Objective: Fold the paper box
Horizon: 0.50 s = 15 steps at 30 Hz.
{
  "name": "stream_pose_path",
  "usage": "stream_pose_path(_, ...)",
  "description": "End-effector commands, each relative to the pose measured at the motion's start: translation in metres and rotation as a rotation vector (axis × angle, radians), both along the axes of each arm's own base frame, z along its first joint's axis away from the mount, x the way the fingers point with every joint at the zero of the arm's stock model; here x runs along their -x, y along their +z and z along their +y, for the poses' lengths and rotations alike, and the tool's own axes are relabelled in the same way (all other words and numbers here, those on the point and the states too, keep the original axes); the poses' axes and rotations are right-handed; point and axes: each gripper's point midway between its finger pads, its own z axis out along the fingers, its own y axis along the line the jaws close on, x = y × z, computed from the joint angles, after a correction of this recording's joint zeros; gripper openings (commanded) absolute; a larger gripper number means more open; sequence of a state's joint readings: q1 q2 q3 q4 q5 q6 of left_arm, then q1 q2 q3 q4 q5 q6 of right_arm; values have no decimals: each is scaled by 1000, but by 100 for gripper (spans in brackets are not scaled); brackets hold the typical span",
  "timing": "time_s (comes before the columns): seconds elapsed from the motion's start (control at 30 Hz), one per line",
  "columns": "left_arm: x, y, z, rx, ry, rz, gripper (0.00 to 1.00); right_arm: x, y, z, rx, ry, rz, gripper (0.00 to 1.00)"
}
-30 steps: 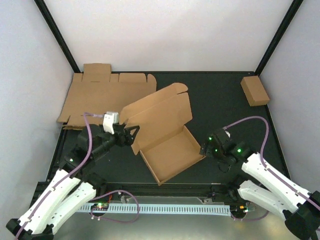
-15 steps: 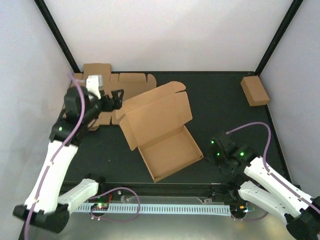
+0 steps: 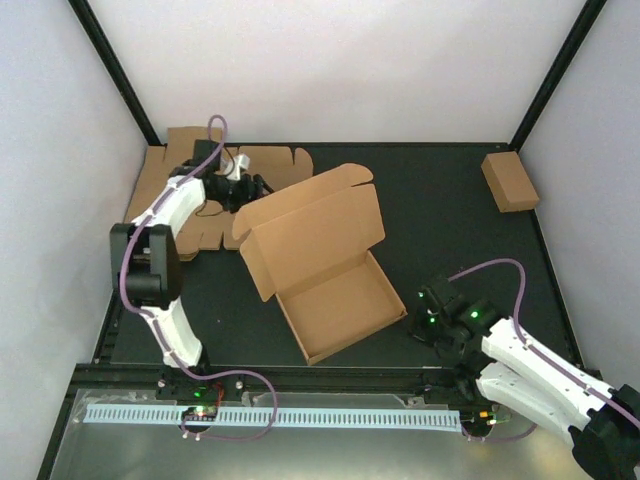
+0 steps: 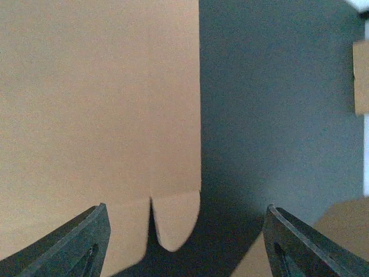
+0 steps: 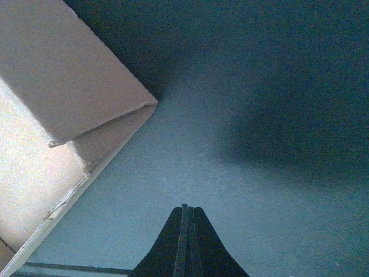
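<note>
Shows shallow brown corrugated cardboard box (image 3: 320,265) released mid-table, lid up, unclosed; left gripper (image 3: 255,186) swung over far-left flat brown cardboard sheet (image 3: 152,180), jaws apart, empty; right gripper (image 5: 185,210) withdrawn, pinched closed, empty.

Robot lab test cell: white panel walls (image 3: 340,70) on black frame posts (image 3: 116,72) beyond the fingers (image 4: 75,245), black mat (image 3: 450,240) under them, slotted cable duct (image 3: 300,415) behind them at the bolted arm bases (image 3: 185,372).

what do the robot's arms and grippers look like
The left arm and right arm have white shell links with black joints. Each carries a looping purple cable. The left gripper and right gripper have dark, tapered fingers. Small green lights glow near the right arm's wrist.
</note>
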<state>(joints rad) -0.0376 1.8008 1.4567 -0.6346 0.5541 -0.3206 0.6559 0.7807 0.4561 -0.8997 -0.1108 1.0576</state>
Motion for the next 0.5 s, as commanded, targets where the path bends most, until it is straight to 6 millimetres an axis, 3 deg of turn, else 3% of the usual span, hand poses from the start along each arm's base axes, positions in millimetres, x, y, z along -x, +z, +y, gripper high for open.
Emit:
stream_pose_path(0.0,34,-10,-58,168,-197,83,75,-3,-1,21,-117,20,-10,2)
stream_pose_path(0.17,80,-19,-86,244,-244,80,75,-27,6,31,-120,10,-76,1)
stream_pose_path(0.47,155,-36,-85,262,-236,104,75,-94,24,62,-33,146,-187,2)
